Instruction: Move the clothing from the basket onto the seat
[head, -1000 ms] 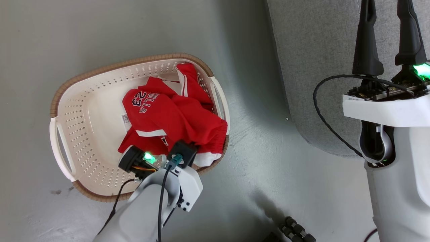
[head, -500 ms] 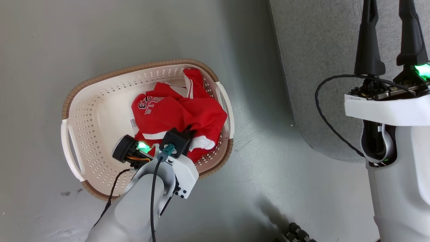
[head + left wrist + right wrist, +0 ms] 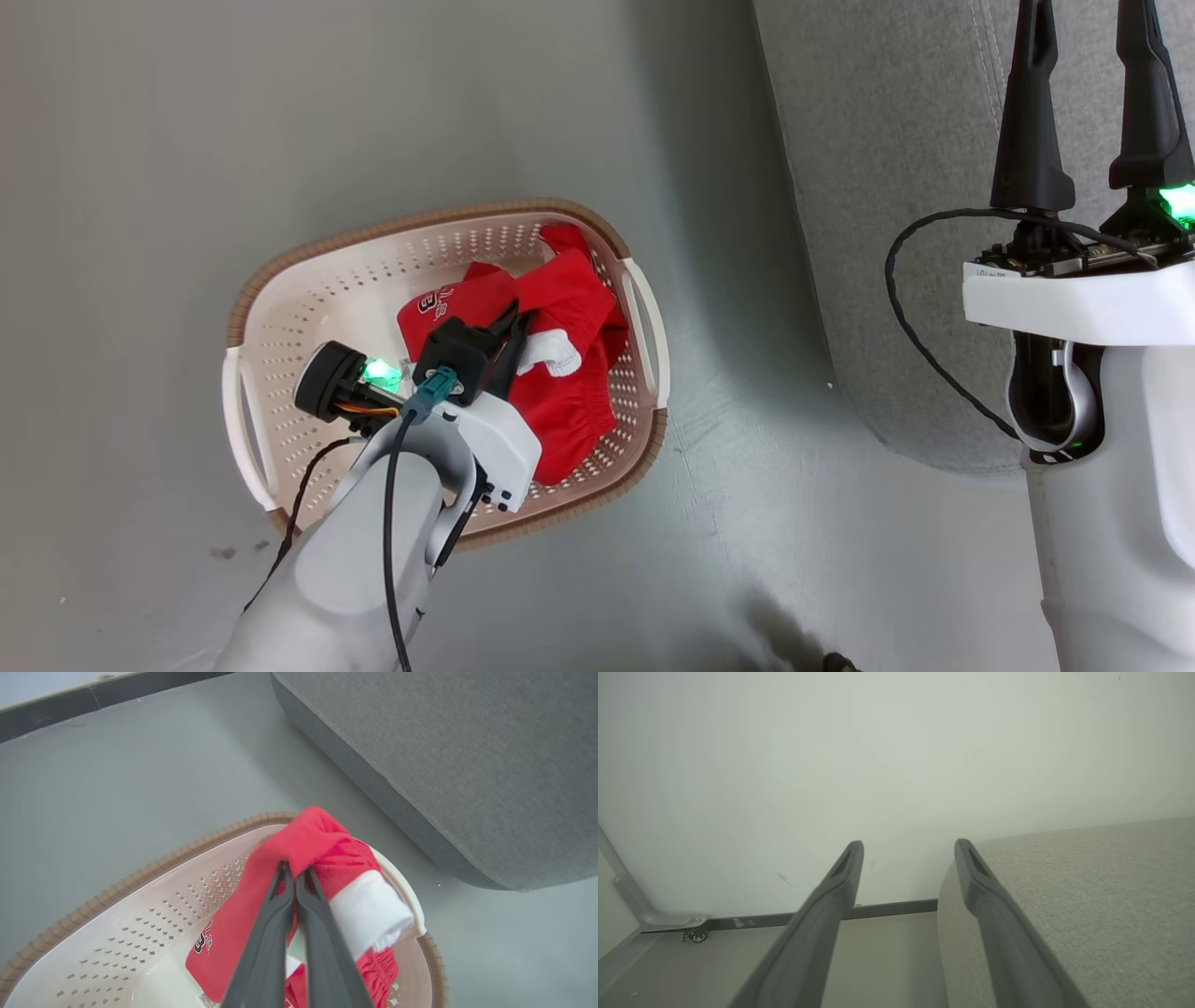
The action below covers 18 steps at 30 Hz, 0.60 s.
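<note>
Grey floor (image 3: 140, 140) carries the basket (image 3: 280, 317); over it the left gripper (image 3: 294, 870) clamps the red clothing (image 3: 327, 844) (right gripper (image 3: 909, 847) gapes).

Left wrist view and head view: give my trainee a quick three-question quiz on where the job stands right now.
1. True or false: the left gripper is shut on the clothing.
2. The right gripper is: A) open and empty; B) shut on the clothing; C) shut on nothing.
3. In the head view, on which side of the basket does the seat lie?
Key: 1 true; 2 A; 3 the right.
</note>
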{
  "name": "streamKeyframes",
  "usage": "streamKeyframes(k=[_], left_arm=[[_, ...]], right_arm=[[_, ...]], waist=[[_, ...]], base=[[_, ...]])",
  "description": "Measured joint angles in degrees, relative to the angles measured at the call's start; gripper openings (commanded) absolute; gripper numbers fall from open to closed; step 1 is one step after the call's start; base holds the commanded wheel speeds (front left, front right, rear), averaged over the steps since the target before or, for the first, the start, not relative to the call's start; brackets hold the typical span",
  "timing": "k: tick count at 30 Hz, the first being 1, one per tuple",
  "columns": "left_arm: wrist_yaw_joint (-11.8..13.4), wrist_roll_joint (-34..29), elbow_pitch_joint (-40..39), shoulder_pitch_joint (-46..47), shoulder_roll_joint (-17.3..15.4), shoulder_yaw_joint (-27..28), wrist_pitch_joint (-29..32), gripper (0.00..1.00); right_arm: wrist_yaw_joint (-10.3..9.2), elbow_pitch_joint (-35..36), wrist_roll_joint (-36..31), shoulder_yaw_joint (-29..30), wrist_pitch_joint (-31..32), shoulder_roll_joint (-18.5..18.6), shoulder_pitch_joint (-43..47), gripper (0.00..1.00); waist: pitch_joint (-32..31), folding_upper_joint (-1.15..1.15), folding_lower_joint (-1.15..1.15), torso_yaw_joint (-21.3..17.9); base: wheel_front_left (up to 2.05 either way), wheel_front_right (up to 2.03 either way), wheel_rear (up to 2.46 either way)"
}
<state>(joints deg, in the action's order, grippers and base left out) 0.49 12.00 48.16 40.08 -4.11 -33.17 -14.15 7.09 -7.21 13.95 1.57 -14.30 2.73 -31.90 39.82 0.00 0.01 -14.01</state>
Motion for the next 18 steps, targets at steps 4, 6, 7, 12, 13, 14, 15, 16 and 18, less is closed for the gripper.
streamKeyframes(k=[4, 6, 7, 12, 13, 14, 15, 16, 18], left_arm=[[0.53, 0.47, -2.46, -1.01, -0.3, 0.99, -0.01, 0.0], [0.71, 0.53, -4.72, -1.8, -0.64, 1.78, -0.01, 0.0], [1.07, 0.66, -6.02, -2.02, -0.76, 2.29, -0.01, 0.0], [1.98, 0.88, -11.77, -2.49, -1.2, 4.0, -0.01, 0.0], [2.16, 0.88, -12.9, -2.64, -1.31, 4.26, -0.01, 0.0], [2.43, 0.87, -14.03, -2.89, -1.41, 4.55, -0.01, 0.0], [2.54, 0.87, -15.21, -3.32, -1.47, 4.91, -0.01, 0.0], [2.64, 0.86, -16.18, -3.78, -1.54, 5.2, -0.02, 0.0], [3.05, 0.77, -18.15, -4.69, -1.65, 5.69, -0.02, 0.0]], right_arm=[[0.0, -0.18, -0.3, 0.12, 0.0, 0.0, 0.2, 1.0], [0.0, -0.25, -0.46, 0.2, 0.0, 0.01, 0.24, 1.0], [0.0, -0.34, -0.62, 0.21, 0.0, 0.02, 0.3, 1.0], [0.0, -0.93, -1.02, 0.21, 0.0, 0.03, 1.8, 1.0], [0.0, -1.05, -1.4, 0.25, 0.0, 0.03, 2.12, 1.0], [0.0, -1.13, -1.49, 0.26, 0.0, 0.04, 2.5, 1.0], [0.0, -1.42, -1.49, 0.26, 0.0, 0.04, 2.66, 1.0], [0.0, -1.67, -1.51, 0.26, 0.0, 0.04, 2.66, 1.0], [0.0, -1.93, -1.76, 0.24, 0.0, 0.04, 2.69, 1.0]], waist=[[-1.47, 0.0, 0.0, 0.69], [-2.21, 0.0, 0.0, 1.05], [-2.59, 0.0, 0.0, 1.24], [-4.49, 0.0, 0.0, 2.18], [-4.88, 0.0, 0.0, 2.37], [-5.28, 0.0, 0.0, 2.56], [-5.68, 0.0, 0.0, 2.76], [-6.1, 0.0, 0.0, 2.96], [-6.94, 0.0, 0.0, 3.34]], base=[[0.0, 0.0, 0.0], [0.0, 0.0, 0.0], [0.0, 0.0, 0.0], [0.0, 0.0, 0.0], [0.0, 0.0, 0.0], [0.0, 0.0, 0.0], [0.0, 0.0, 0.0], [0.0, 0.0, 0.0], [0.0, 0.0, 0.0]])
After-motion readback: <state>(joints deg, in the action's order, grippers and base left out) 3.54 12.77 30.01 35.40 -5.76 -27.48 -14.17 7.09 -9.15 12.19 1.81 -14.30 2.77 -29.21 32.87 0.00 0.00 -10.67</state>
